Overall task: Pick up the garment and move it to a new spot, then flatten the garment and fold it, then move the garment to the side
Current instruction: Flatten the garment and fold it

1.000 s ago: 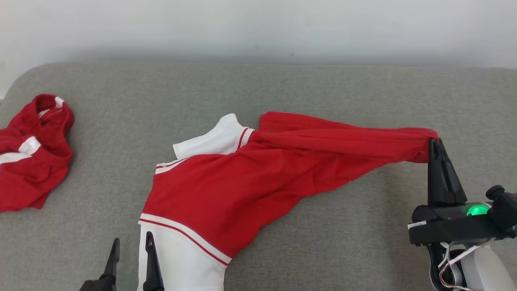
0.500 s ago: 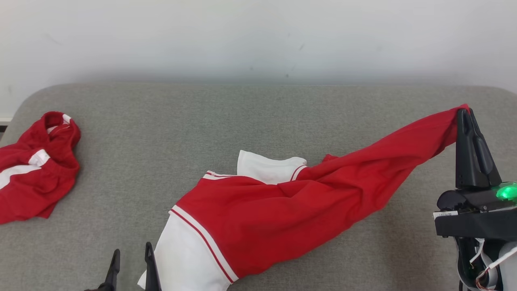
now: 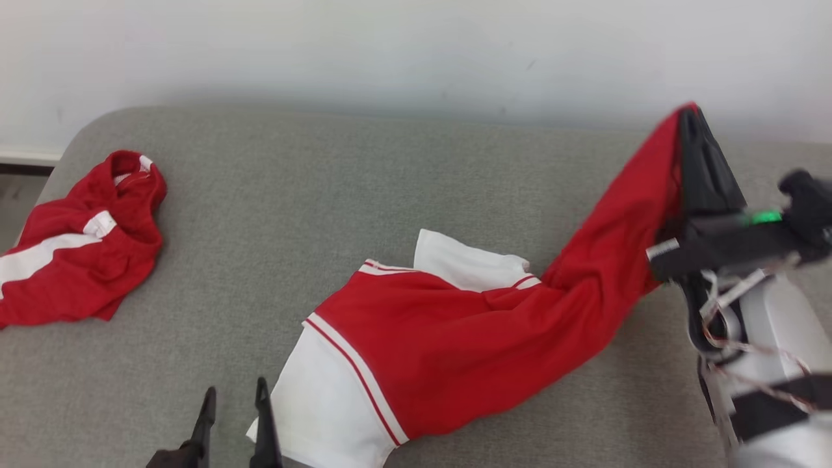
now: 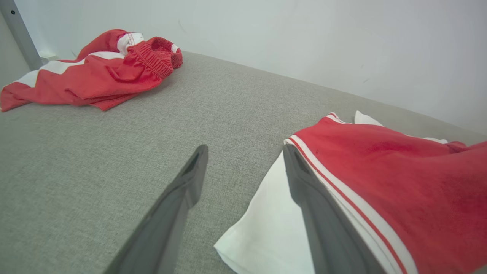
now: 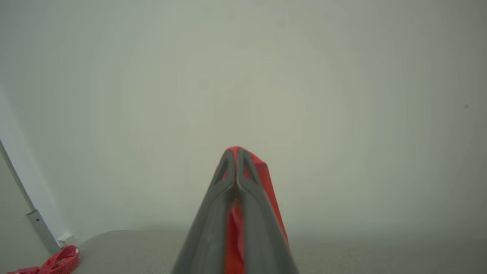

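I had my right gripper (image 3: 690, 120) pinched shut on one red end of the garment (image 3: 455, 338), lifted near the surface's (image 3: 325, 182) far right edge. The rest trailed toward the near edge. My left gripper (image 3: 235, 398) gaped empty beside the white part. By my reckoning, flattening, folding and setting aside were all still to do.

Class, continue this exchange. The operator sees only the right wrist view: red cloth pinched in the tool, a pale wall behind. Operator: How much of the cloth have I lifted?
Observer: Only one end. The right tool holds it up; the rest of the red-and-white shirt lies on the grey cushion.
Operator: Where is the other tool?
Observer: The left tool is open, low beside the shirt's white end.
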Robot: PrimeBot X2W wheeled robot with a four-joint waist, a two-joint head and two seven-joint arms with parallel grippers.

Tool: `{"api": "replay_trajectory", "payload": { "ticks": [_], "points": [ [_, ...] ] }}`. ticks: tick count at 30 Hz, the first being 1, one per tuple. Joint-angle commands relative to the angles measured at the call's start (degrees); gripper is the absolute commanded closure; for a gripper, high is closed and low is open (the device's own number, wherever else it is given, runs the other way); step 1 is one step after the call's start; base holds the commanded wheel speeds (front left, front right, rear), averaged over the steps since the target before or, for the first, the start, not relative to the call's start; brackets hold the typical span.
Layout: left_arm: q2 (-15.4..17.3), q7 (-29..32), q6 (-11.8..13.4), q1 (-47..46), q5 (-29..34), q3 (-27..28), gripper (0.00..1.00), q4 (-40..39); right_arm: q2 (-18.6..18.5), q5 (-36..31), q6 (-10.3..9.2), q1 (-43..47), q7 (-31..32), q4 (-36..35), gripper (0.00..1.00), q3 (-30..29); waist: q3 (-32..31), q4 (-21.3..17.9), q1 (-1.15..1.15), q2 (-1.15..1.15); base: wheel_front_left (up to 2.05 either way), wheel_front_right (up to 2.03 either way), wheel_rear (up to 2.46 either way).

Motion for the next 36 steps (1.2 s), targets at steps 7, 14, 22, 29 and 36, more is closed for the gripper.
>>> {"api": "replay_trajectory", "payload": {
  "ticks": [7, 14, 22, 29, 36],
  "points": [
    [0.06, -0.19, 0.37, -4.76, -1.39, -3.95, 0.0, 0.55, 2.41, -3.61, 0.21, -18.4, -4.15, 21.3, 1.0, 7.44, 4.72, 4.95, 0.0, 0.0, 0.0, 0.0, 0.0],
    [0.06, -0.19, 1.1, -7.33, -2.69, -7.66, 0.0, 1.16, 5.28, -6.73, 0.21, -28.93, -6.84, 39.92, 0.9, 10.56, 6.64, 8.26, 0.0, 0.0, 0.0, 0.0, 0.0],
    [0.06, -0.19, 1.97, -6.86, -2.58, -7.23, 0.0, 1.12, 5.14, -7.35, 0.21, -29.33, -7.08, 41.61, 0.0, 9.86, 6.66, 6.44, 0.0, 0.0, 0.0, 0.0, 0.0],
    [0.06, -0.19, 1.27, -5.8, -1.51, -5.28, 0.0, 1.47, 0.91, -5.0, 0.21, -21.81, -7.07, 36.64, 0.0, 7.16, 5.02, 3.35, 0.0, 0.0, 0.0, 0.0, 0.0],
    [0.06, -0.19, 1.06, -4.65, -0.71, -3.66, 0.0, 0.75, -1.85, -3.31, 0.21, -11.67, -7.08, 36.38, 0.0, 5.35, 4.09, 1.94, 0.0, 0.0, 0.0, 0.0, 0.0]
  ]
}}
